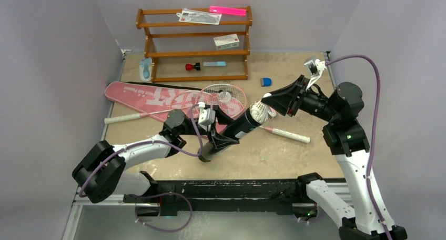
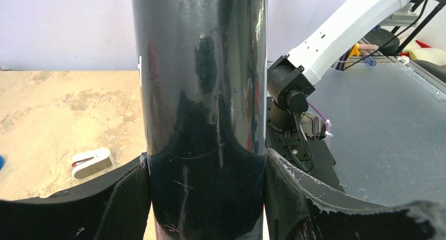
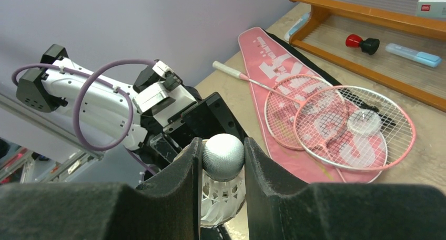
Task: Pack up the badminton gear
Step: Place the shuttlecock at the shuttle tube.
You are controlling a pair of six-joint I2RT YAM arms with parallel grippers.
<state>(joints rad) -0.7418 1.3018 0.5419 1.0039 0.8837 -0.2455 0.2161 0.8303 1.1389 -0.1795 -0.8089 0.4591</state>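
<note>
Centre frame, the left gripper (image 1: 223, 140) clamps the black tube (image 1: 243, 125); the right gripper (image 1: 269, 101) pinches a shuttlecock (image 1: 260, 112) at its mouth. Both rackets (image 1: 236, 95) lie unpacked on the pink bag (image 1: 139, 94), upper left

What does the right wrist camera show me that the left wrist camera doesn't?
Only the right wrist view: the right gripper shut on a shuttlecock by its cork, the two pink rackets lying on the pink bag, and the wooden rack. Only the left wrist view: the left gripper clamped around the black tube, seen close up, with part of the right arm behind. Both: the tan table.
</note>
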